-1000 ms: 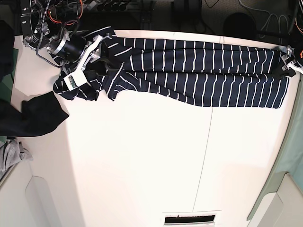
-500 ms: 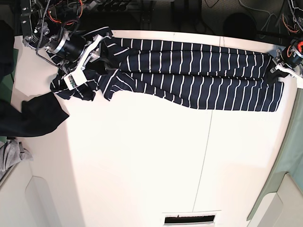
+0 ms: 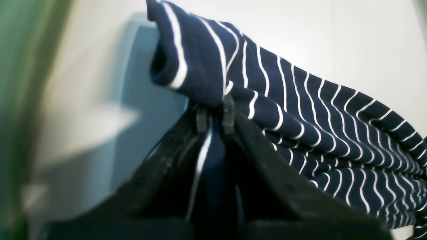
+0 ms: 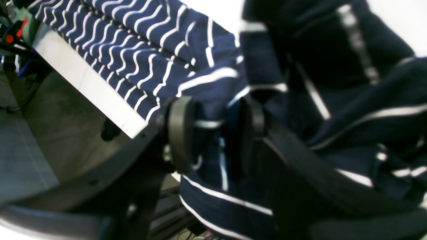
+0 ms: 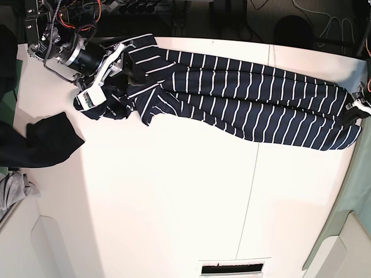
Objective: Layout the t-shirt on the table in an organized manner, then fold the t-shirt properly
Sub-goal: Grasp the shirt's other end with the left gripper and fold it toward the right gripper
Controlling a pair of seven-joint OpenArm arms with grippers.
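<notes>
The t-shirt, navy with thin white stripes, lies stretched in a long band across the far side of the table. In the base view my left gripper sits at the shirt's right end. The left wrist view shows this gripper shut on a fold of the striped fabric, lifted a little off the table. My right gripper is part open over the bunched left end of the shirt. In the right wrist view its round pads stand apart over the cloth.
A plain dark cloth lies at the table's left edge, with a small grey cloth below it. A thin dark seam runs down the tabletop. The table's far edge passes right beside the right gripper. A green surface borders the right side.
My left gripper has shut on the shirt's right end and pulled it right and nearer. The whole shirt has slid rightward and drawn taut, its left end bunching under the right gripper.
</notes>
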